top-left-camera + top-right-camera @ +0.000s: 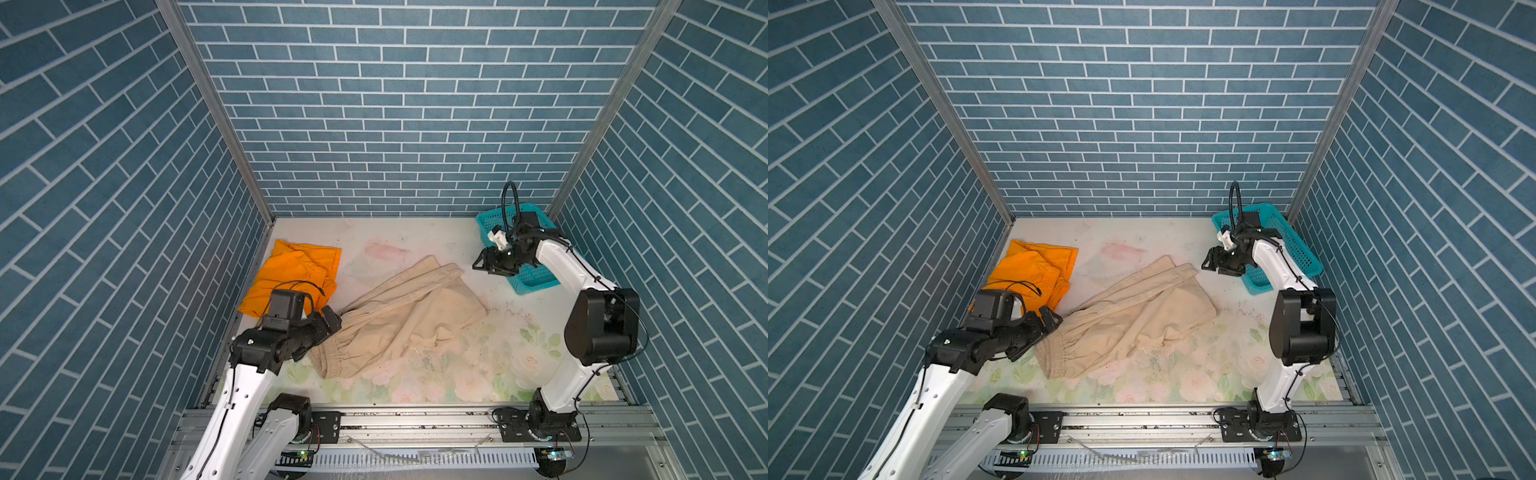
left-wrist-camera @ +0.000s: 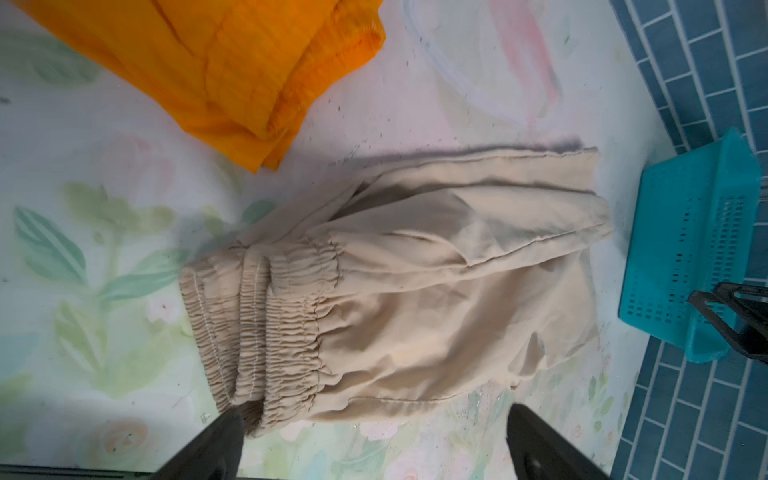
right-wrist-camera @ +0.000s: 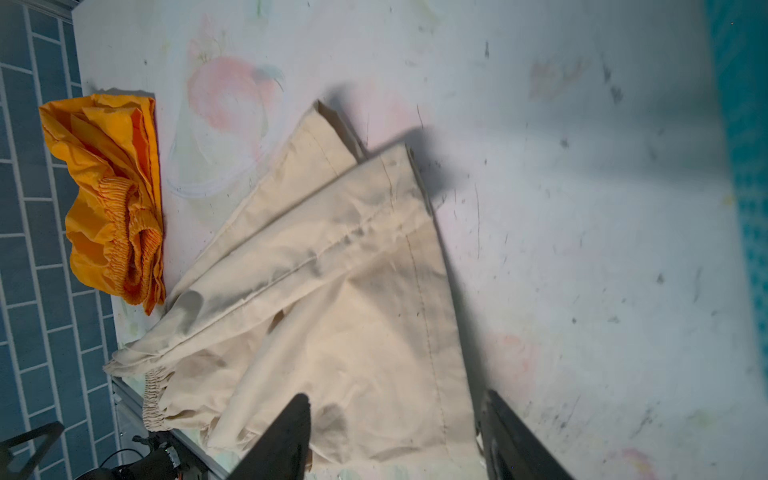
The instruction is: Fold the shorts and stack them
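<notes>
At 7 o'clock, nearest: left gripper (image 1: 324, 330), spread wide and empty, hovering just beside the gathered waistband (image 2: 257, 328) of the beige shorts (image 1: 399, 324). Sprawls across the centre of the table (image 1: 415, 237), roughly doubled lengthwise, waistband toward 7, leg hems toward 1; pale tan, creased, faintly smudged. Probably handles light, limp and not slippery; best to pinch the thicker elastic band and a hem corner, likely with both arms. At 10 o'clock, orange shorts (image 1: 295, 274), bright and bunched. At 2 o'clock, right gripper (image 1: 482, 265), parted, holding nothing, raised before the teal basket (image 1: 532, 284).
</notes>
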Motion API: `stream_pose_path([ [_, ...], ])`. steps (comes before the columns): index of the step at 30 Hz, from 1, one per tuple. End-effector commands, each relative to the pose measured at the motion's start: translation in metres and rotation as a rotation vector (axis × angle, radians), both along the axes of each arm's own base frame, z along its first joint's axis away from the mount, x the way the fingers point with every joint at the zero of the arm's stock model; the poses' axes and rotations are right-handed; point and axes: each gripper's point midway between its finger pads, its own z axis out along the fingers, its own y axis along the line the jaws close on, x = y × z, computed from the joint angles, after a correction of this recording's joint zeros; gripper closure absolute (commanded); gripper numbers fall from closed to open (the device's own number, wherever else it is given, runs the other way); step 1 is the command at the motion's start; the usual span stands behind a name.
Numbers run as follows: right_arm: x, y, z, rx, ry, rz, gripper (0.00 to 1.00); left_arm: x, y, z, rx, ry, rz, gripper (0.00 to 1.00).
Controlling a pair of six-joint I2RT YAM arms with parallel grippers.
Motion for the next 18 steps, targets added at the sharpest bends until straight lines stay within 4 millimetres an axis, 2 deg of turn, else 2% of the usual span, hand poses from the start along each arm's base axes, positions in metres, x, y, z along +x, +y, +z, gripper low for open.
stream_pose_path([
  [1,-0.005,-0.001,-0.012,0.030,-0.030,-0.101,0.33,-0.002,0.011,-0.039,0.005,0.051,0.159,0.00],
  [3,-0.018,-0.007,-0.028,-0.001,0.012,-0.112,0.32,-0.003,0.022,-0.048,0.023,0.029,0.229,0.00],
  [7,-0.026,-0.020,-0.058,-0.085,0.060,-0.141,0.31,-0.007,0.039,-0.056,0.068,-0.030,0.299,0.00],
  [14,-0.028,-0.021,-0.092,-0.104,0.124,-0.162,0.32,-0.001,0.025,-0.094,0.007,-0.020,0.258,0.00],
  [18,-0.035,-0.014,-0.105,-0.083,0.143,-0.167,0.38,0.005,0.023,-0.103,0.023,-0.026,0.230,0.00],
])
